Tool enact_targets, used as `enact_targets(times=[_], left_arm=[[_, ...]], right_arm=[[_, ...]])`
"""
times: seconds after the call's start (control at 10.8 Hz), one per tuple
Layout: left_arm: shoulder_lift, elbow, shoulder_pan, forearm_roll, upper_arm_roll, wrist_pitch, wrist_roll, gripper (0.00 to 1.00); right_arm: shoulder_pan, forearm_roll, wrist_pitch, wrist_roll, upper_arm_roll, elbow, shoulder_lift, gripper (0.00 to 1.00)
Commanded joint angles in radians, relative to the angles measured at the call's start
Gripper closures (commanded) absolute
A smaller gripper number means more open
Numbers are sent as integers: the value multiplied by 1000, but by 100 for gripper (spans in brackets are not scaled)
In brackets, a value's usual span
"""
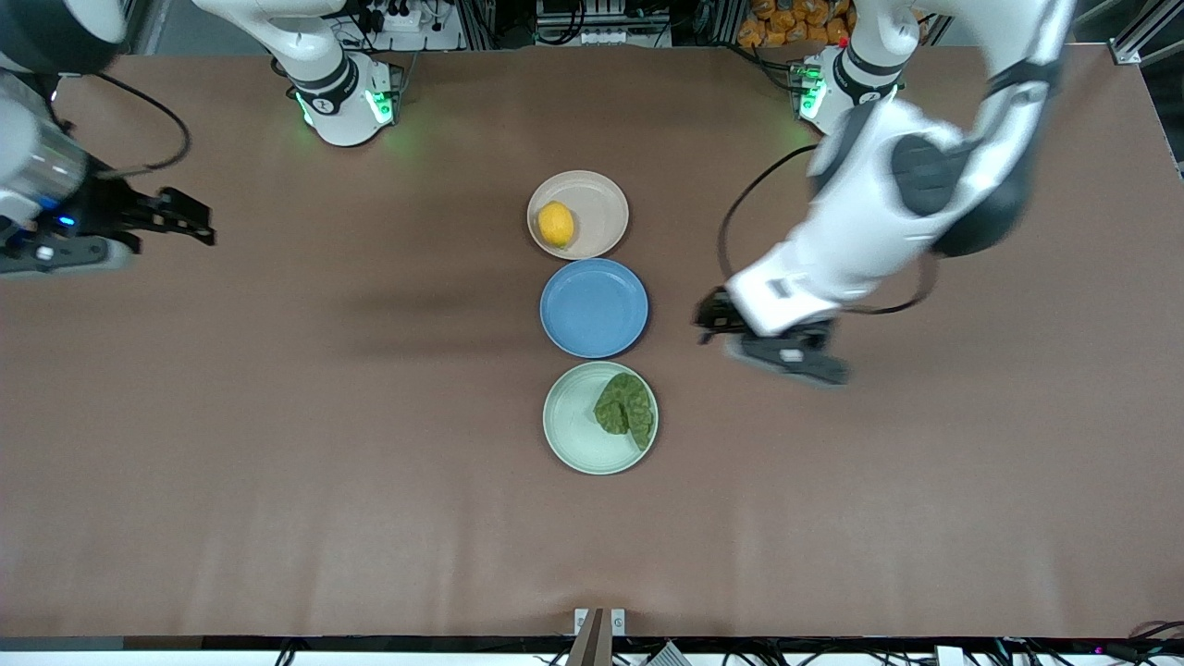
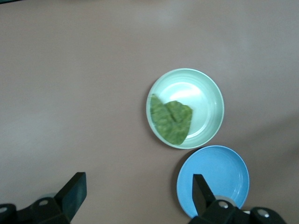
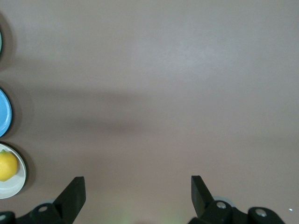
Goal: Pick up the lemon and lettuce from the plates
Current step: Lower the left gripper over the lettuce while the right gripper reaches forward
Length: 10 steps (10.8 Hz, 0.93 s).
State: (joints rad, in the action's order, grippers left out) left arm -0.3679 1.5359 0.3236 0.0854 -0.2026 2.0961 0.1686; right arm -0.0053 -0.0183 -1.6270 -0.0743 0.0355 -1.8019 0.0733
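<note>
Lettuce (image 1: 626,406) — near left end effector (image 1: 710,324)

We see a matt brown table (image 1: 277,444) with a cloth-like surface, and three smooth, matt plates: beige-pink plate (image 1: 601,208), blue plate (image 1: 594,308), mint plate (image 1: 573,430). The lemon (image 1: 556,225) has a smooth rind; the lettuce (image 1: 626,407) looks wrinkled and rough. The arms show glossy white shells, and the left gripper (image 2: 135,198) and right gripper (image 3: 135,196) have matt black fingers.
</note>
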Motion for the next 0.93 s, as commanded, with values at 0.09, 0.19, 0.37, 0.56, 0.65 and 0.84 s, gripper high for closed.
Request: enact_targets(times=[0.09, 0.19, 0.37, 0.56, 0.65, 0.84], left_arm=[[-242, -30, 139, -145, 11, 313, 8, 0], [-288, -30, 159, -151, 14, 393, 11, 0], [-353, -30, 186, -154, 20, 490, 9, 0], [-396, -28, 192, -158, 20, 522, 8, 0], [-414, -28, 196, -168, 22, 524, 6, 0], [-437, -25, 210, -214, 25, 525, 11, 0]], right_arm=[[100, -51, -99, 169, -2, -161, 17, 0], [138, -51, -102, 223, -2, -175, 17, 0], [230, -51, -105, 373, -2, -212, 20, 0], [341, -51, -122, 538, -2, -240, 19, 0], [382, -51, -138, 585, -2, -255, 16, 0], [430, -93, -193, 649, -2, -299, -6, 0]])
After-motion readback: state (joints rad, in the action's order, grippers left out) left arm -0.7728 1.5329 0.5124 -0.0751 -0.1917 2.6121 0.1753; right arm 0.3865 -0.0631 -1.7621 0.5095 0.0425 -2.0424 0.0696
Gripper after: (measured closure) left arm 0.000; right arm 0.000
